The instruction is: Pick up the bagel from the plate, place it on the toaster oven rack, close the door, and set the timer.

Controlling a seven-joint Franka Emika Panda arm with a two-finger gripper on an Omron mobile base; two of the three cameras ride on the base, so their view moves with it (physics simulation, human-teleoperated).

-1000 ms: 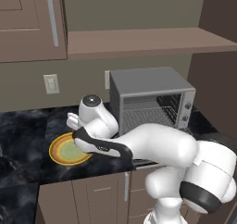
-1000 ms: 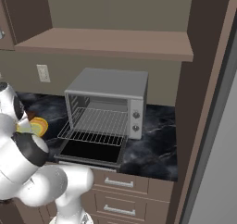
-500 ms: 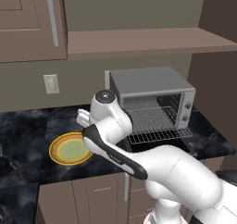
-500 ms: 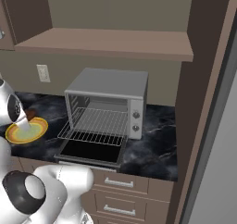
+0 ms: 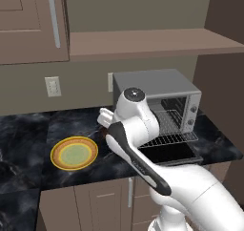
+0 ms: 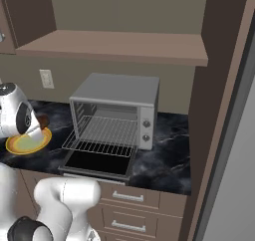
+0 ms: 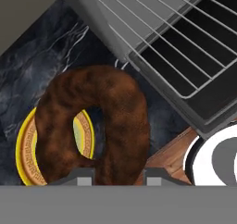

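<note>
The small dark brown ring-shaped bagel point(image 7: 99, 126) is clamped in the pincer point(image 7: 115, 177), held in the air between the round yellow-rimmed, pale green plate point(image 5: 74, 153) and the grey boxy toaster oven point(image 5: 157, 99). Over the last second the arm has swung away from the plate, now bare on the black marbled worktop point(image 5: 28, 130), towards the oven. The pickup looks done, so what remains is carrying the bagel over the lowered dark glass door point(image 6: 99, 163) onto the pulled-out silver wire rack point(image 6: 102, 135).
</note>
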